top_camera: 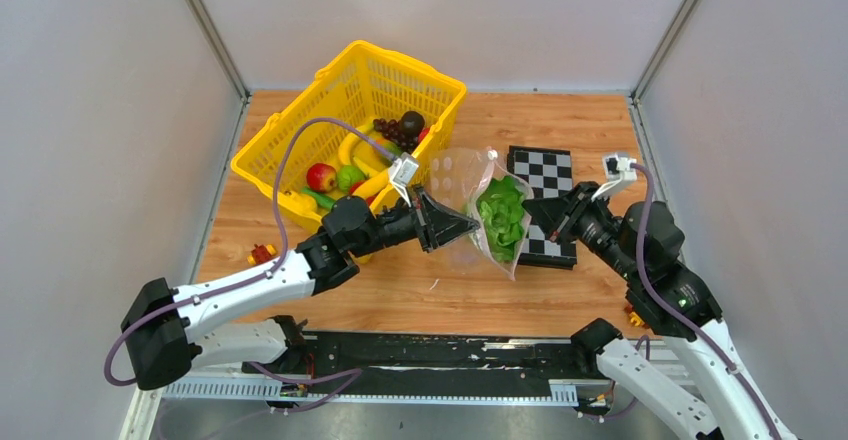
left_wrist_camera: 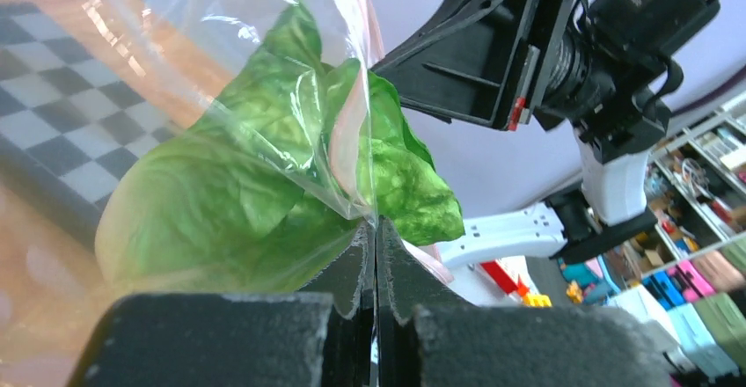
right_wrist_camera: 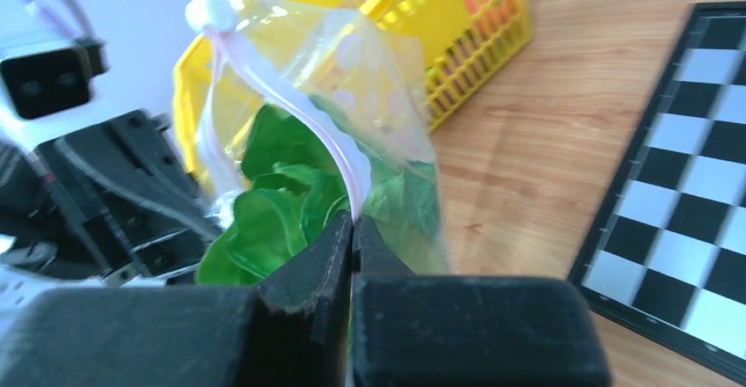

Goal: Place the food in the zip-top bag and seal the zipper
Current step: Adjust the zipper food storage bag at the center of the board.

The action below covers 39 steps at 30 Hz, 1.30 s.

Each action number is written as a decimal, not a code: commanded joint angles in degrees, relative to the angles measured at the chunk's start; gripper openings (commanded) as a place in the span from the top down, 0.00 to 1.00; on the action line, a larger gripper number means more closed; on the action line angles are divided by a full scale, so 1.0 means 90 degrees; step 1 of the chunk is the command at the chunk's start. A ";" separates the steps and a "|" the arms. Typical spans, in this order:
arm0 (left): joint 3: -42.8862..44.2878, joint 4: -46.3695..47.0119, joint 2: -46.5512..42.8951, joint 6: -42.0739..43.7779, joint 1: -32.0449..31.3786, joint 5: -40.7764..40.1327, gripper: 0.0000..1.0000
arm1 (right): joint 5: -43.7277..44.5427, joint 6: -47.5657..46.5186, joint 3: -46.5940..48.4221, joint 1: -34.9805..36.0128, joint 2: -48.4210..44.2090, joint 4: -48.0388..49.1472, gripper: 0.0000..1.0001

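Observation:
The clear zip-top bag (top_camera: 470, 175) hangs in the air between both grippers with the green lettuce (top_camera: 502, 218) inside it. My left gripper (top_camera: 474, 226) is shut on the bag's left edge; in the left wrist view (left_wrist_camera: 376, 222) the plastic is pinched between its tips, with the lettuce (left_wrist_camera: 220, 202) right behind. My right gripper (top_camera: 526, 206) is shut on the bag's right edge, and in the right wrist view (right_wrist_camera: 353, 218) it pinches the pink zipper (right_wrist_camera: 339, 154). The rest of the food lies in the yellow basket: bananas (top_camera: 358, 150), a red fruit (top_camera: 321, 177), grapes (top_camera: 397, 130).
The yellow mesh basket (top_camera: 300, 120) stands at the back left. A chessboard (top_camera: 548, 175) lies under the right gripper and shows in the right wrist view (right_wrist_camera: 695, 220). A small toy block (top_camera: 262, 254) lies on the table's left side.

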 commanded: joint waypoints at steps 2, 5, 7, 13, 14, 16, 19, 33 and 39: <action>0.0261 0.0343 0.0109 0.0144 0.0017 0.0942 1.00 | -0.2062 -0.0077 0.0200 -0.0029 0.0174 0.1099 1.00; 0.0008 0.0593 -0.0141 -0.0056 0.0080 0.0587 1.00 | 0.0199 -0.0132 0.0831 -0.0024 0.0612 -0.0565 1.00; 0.0093 0.0347 -0.0325 -0.0002 0.0176 0.0620 1.00 | 0.0908 -0.0431 0.1090 -0.0026 0.0834 -0.1259 1.00; -0.0052 -0.0575 -0.0610 -0.0146 0.0459 -0.0291 1.00 | -0.0286 -0.1287 0.1594 -0.0028 0.1259 -0.1425 1.00; -0.0211 -0.0342 -0.0563 -0.0414 0.0528 -0.0134 1.00 | -0.0598 -0.1399 0.1648 -0.0031 0.1264 -0.1375 1.00; -0.0343 0.0632 -0.0414 -0.0994 0.0703 0.0566 1.00 | -0.1944 -0.1681 0.1639 -0.0032 0.1202 -0.0819 1.00; 0.0231 0.0822 -0.0225 -0.1267 0.0696 0.1659 1.00 | -0.2432 -0.1553 0.1738 -0.0034 0.1242 -0.0635 1.00; 0.0110 -0.1875 -0.0828 0.0144 0.0710 -0.0057 0.19 | -0.1819 -0.0394 0.0817 -0.0029 0.1331 0.0213 1.00; 0.0654 -0.3299 -0.1138 0.0975 0.0710 -0.0816 0.12 | -0.1304 0.0261 -0.0221 -0.0033 0.0896 0.1051 1.00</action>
